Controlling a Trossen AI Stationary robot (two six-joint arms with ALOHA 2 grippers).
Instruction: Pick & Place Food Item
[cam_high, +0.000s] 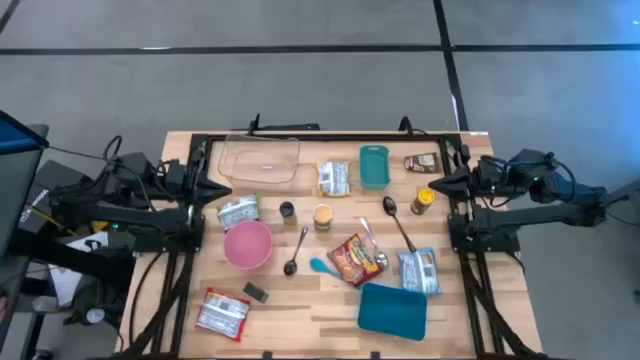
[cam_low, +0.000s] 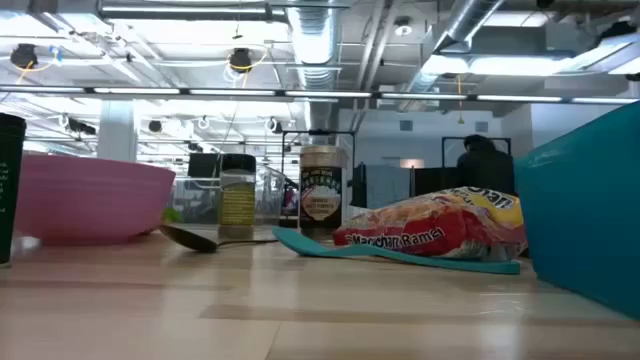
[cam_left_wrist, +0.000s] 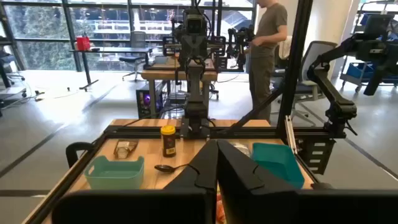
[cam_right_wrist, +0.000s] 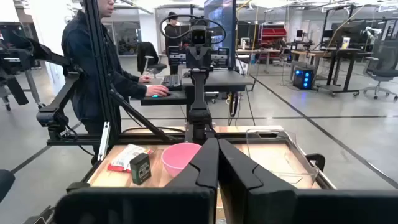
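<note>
Several food items lie on the wooden table (cam_high: 300, 300). A red snack bag (cam_high: 352, 260) lies flat at the middle, also in the low view (cam_low: 435, 228). White packets lie at the far middle (cam_high: 333, 178), right (cam_high: 418, 270) and near left (cam_high: 222, 313). A brown packet (cam_high: 422, 162) lies far right and a can (cam_high: 238, 211) stands at the left. My left gripper (cam_high: 230, 189) is shut and empty above the table's left edge (cam_left_wrist: 217, 155). My right gripper (cam_high: 430, 183) is shut and empty above the right edge (cam_right_wrist: 217, 149).
A pink bowl (cam_high: 247, 244), a clear container (cam_high: 260, 160), a small teal tub (cam_high: 374, 166) and a teal tray (cam_high: 392, 311) stand on the table. Two jars (cam_high: 322, 215), a yellow-lidded jar (cam_high: 424, 199), metal spoons (cam_high: 296, 252) and a teal spoon (cam_high: 322, 266) lie between them. People stand beyond the table.
</note>
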